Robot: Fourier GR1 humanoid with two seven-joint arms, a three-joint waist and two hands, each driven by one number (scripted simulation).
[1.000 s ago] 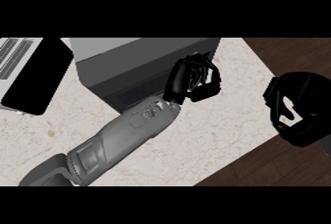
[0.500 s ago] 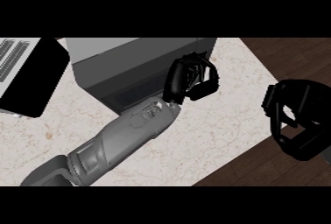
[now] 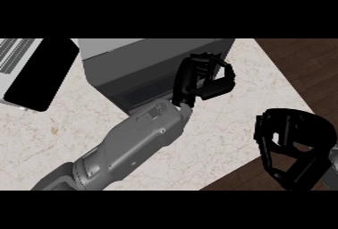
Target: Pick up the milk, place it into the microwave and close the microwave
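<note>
My left hand [image 3: 201, 82] is at the front right corner of the grey microwave [image 3: 142, 67], which stands at the far edge of the counter [image 3: 218, 129]; its fingers are curled and I see nothing held between them. My right hand [image 3: 290, 150] is at the right edge of the counter, fingers also curled with nothing inside. I cannot see the milk; the microwave door appears closed.

The microwave [image 3: 155, 62] blocks the surface's [image 3: 218, 134] far side. Bare surface lies open between the left hand [image 3: 201, 82] and the right hand [image 3: 290, 147].
</note>
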